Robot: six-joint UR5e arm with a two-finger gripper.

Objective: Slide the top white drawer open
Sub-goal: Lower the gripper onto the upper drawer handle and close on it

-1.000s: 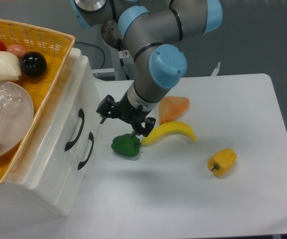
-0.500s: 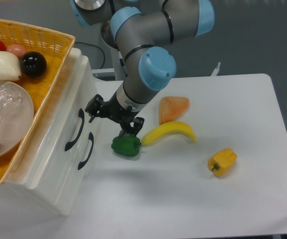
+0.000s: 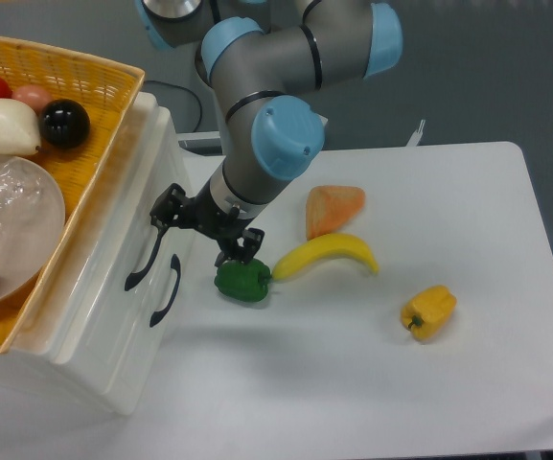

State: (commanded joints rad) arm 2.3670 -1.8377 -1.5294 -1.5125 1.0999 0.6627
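The top white drawer [image 3: 130, 196] is the upper front of the white cabinet at the left, and it looks flush with the cabinet. Its curved black handle [image 3: 142, 257] runs down the front, beside the lower drawer's black handle [image 3: 167, 290]. My gripper [image 3: 164, 215] has reached the upper end of the top handle and hides that end. Its black fingers [image 3: 172, 199] appear spread, so it looks open. Whether they touch the handle I cannot tell.
A yellow wicker basket [image 3: 94, 115] with a clear bowl and round fruits sits on the cabinet. On the white table lie a green pepper [image 3: 243, 280] just below the wrist, a banana [image 3: 326, 255], an orange wedge [image 3: 334, 207] and a yellow pepper [image 3: 428, 311].
The gripper has travelled left from above the green pepper to the top drawer's handle. The drawers and the table items have not moved.
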